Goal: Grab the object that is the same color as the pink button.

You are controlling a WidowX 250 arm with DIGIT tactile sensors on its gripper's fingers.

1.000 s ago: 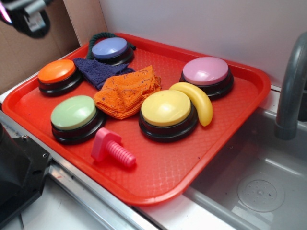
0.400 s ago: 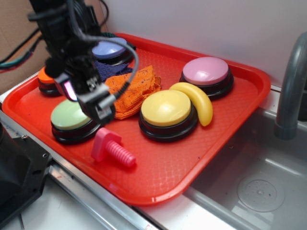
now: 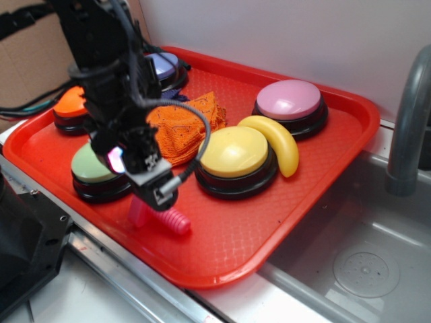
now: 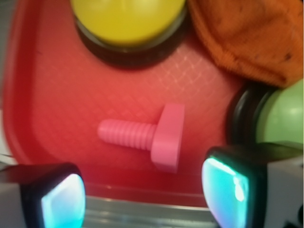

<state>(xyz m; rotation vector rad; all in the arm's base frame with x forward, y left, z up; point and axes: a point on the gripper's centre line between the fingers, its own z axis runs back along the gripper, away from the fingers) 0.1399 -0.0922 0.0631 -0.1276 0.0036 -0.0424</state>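
Note:
The hot-pink toy bolt (image 4: 149,137) lies on its side on the red tray (image 3: 229,249) near the front edge. In the exterior view only its ribbed shaft and part of its head (image 3: 168,219) show below my gripper (image 3: 156,190). My gripper (image 4: 142,202) hangs just above the bolt with its jaws open and empty; the bolt lies a little ahead of the two fingertips. The pale pink dome button (image 3: 289,101) stands at the tray's back right.
A yellow button (image 3: 233,153), a banana (image 3: 277,141), an orange cloth (image 3: 180,128), a green button (image 3: 89,168), an orange button (image 3: 71,106) and a lavender button (image 3: 165,66) share the tray. A sink (image 3: 357,262) and grey faucet (image 3: 407,128) are on the right.
My arm has come in from the upper left and moved down and right over the tray. It now covers part of the green button and the bolt's head.

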